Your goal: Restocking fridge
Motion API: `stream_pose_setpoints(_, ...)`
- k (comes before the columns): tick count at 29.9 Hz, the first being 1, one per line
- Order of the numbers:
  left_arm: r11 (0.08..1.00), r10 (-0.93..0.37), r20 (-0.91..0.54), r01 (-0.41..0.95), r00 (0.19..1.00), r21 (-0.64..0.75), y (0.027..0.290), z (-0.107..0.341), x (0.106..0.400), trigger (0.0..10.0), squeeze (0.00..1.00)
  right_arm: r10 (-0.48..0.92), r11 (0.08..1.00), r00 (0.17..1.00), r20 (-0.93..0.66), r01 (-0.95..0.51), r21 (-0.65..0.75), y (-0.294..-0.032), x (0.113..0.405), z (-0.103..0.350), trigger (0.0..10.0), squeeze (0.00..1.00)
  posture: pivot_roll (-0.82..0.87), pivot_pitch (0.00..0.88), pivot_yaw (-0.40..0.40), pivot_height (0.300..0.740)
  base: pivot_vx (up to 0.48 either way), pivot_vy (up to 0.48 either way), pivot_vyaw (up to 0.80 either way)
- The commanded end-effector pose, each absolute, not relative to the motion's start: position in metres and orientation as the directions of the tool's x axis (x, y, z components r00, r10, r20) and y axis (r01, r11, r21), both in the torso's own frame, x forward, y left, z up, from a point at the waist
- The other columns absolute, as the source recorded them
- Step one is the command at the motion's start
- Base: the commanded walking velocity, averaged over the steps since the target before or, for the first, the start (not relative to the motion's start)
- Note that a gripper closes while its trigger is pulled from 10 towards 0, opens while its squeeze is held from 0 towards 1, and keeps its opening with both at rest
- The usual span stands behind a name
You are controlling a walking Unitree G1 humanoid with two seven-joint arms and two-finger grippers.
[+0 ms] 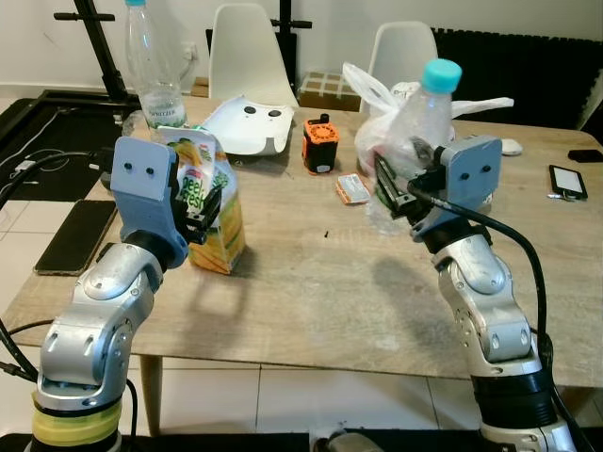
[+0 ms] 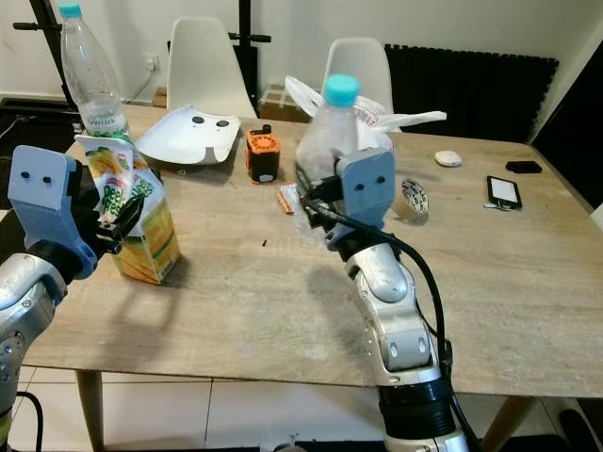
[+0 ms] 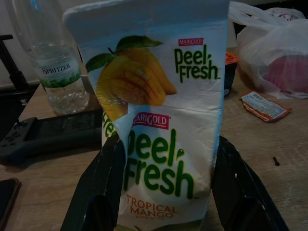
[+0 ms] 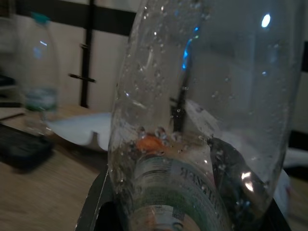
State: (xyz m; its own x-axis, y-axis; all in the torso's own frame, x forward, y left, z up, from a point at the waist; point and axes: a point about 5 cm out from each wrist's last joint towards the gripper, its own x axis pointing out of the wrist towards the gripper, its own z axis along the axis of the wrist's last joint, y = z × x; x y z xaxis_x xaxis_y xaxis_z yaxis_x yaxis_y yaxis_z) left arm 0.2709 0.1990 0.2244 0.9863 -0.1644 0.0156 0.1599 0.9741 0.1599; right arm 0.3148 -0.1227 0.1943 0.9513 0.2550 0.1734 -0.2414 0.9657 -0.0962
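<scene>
Two claws are already loaded, which puts the job at its early pick-up stage. Nearest, at the lower left of the frame, the left claw [image 1: 203, 212] is clamped on a mango juice carton [image 1: 213, 202], one black finger [image 3: 98, 187] pressed to each side of the pack. The carton stands upright, and its base looks to be still on the wooden bench [image 1: 311, 282] or barely off it; I cannot tell which. At centre right the right claw [image 1: 396, 193] grips a clear water bottle [image 1: 415, 141] with a teal cap around its lower body, holding it upright and seemingly just clear of the wood.

Beyond them, mid-frame, lie a small snack packet [image 1: 352, 189] and an orange gadget [image 1: 320, 144]. Behind those sit a white plastic bag [image 1: 382, 108] of groceries and a white curved shell [image 1: 247, 125]. A second water bottle [image 1: 155, 66] stands at the upper left, well apart from both claws, and phones [image 1: 568, 181] lie at the right edge. White chairs [image 1: 247, 47] stand behind the bench.

As I judge it, both items are secured, but nothing has reached a fridge. The carry, the door and the shelving all remain, and the second bottle and the bag probably follow later.
</scene>
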Motion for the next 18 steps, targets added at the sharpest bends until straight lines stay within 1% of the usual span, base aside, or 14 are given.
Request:
stream_pose_setpoints(1, 0.974, -0.176, 0.045, 0.167, 0.983, 0.151, 0.194, 0.226, 0.273, 10.0, 0.0, 0.212, 0.976, 0.961, 0.177, -0.199, -0.091, -0.13, 0.315, 0.191, 10.0, 0.0, 0.05, 0.0, -0.081, 0.74, 0.0, 0.0, 0.0)
stream_pose_setpoints(7, 0.975, -0.172, 0.076, 0.159, 0.982, 0.154, 0.193, 0.231, 0.278, 10.0, 0.0, 0.182, 0.982, 0.969, 0.168, -0.169, -0.09, -0.134, 0.315, 0.185, 10.0, 0.0, 0.05, 0.0, -0.079, 0.74, 0.0, 0.0, 0.0)
stream_pose_setpoints(9, 0.974, -0.176, 0.096, 0.159, 0.98, 0.16, 0.191, 0.236, 0.281, 10.0, 0.0, 0.126, 0.988, 0.979, 0.162, -0.109, -0.11, -0.139, 0.317, 0.18, 10.0, 0.0, 0.05, 0.0, -0.077, 0.74, 0.0, 0.0, 0.0)
stream_pose_setpoints(14, 0.974, -0.177, 0.102, 0.159, 0.979, 0.165, 0.191, 0.237, 0.282, 10.0, 0.0, 0.094, 0.99, 0.983, 0.16, -0.075, -0.119, -0.143, 0.318, 0.179, 10.0, 0.0, 0.05, 0.0, -0.073, 0.74, 0.0, 0.0, 0.0)
stream_pose_setpoints(16, 0.972, -0.176, 0.121, 0.152, 0.977, 0.18, 0.189, 0.241, 0.286, 10.0, 0.0, -0.014, 0.994, 0.988, 0.151, 0.03, -0.105, -0.158, 0.322, 0.176, 10.0, 0.0, 0.05, 0.0, -0.067, 0.74, 0.0, 0.0, 0.0)
stream_pose_setpoints(18, 0.971, -0.177, 0.13, 0.152, 0.976, 0.183, 0.188, 0.243, 0.288, 10.0, 0.0, -0.041, 0.994, 0.988, 0.152, 0.056, -0.093, -0.162, 0.323, 0.176, 10.0, 0.0, 0.05, 0.0, -0.065, 0.74, 0.0, 0.0, 0.0)
